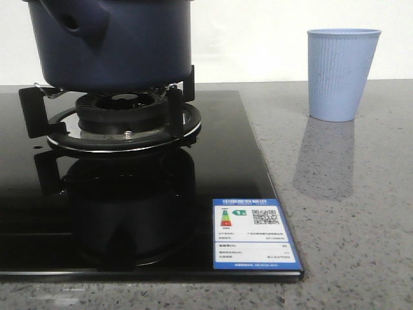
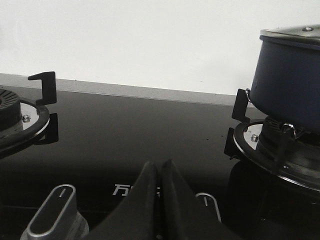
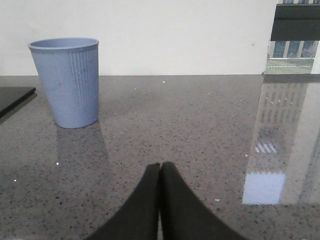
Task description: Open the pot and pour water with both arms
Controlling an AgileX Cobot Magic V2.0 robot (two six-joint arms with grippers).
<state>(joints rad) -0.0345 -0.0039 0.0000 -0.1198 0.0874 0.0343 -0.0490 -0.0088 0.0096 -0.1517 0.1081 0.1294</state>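
The dark navy pot (image 1: 116, 45) stands on the burner stand (image 1: 122, 123) of the black glass stove; its side handle stub with a hole (image 1: 74, 22) faces the front camera. From the left wrist the pot (image 2: 290, 80) shows off to one side with a metal lid rim (image 2: 290, 34) on top. My left gripper (image 2: 159, 165) is shut and empty, low over the stove glass, apart from the pot. My right gripper (image 3: 160, 166) is shut and empty over the stone counter, a stretch away from the cup. Neither gripper appears in the front view.
A pale blue ribbed cup (image 1: 341, 74) (image 3: 67, 82) stands upright on the grey speckled counter (image 1: 348, 213), to the right of the stove. A second burner (image 2: 15, 115) and silver stove knobs (image 2: 52, 212) lie near my left gripper. An energy label (image 1: 253, 234) sits on the stove's front corner.
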